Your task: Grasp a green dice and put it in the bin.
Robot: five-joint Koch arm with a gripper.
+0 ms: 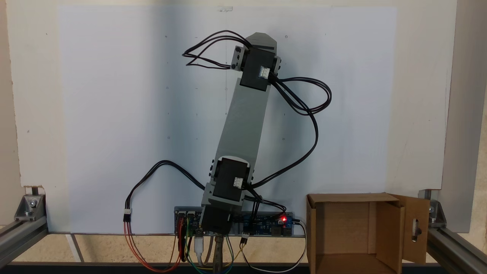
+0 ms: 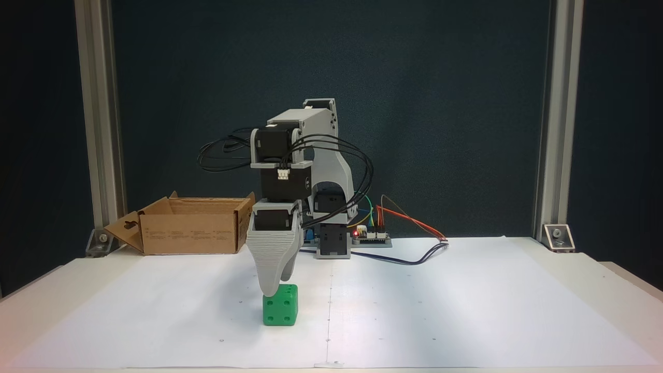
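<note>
The green dice rests on the white paper in front of the arm, round pips showing on its near faces. My gripper points straight down over it, its grey tip overlapping the dice's upper left corner. The jaws stand one behind the other, so I cannot tell their gap or whether they touch the dice. From above, the arm stretches up the sheet and hides the dice. The bin is a brown cardboard box with open flaps, standing at the back left; it is also the bin at bottom right.
The arm's base and controller board with coloured wires sit at the back centre. Black cables loop off the arm. Aluminium frame posts stand at both back corners. White paper covers the table.
</note>
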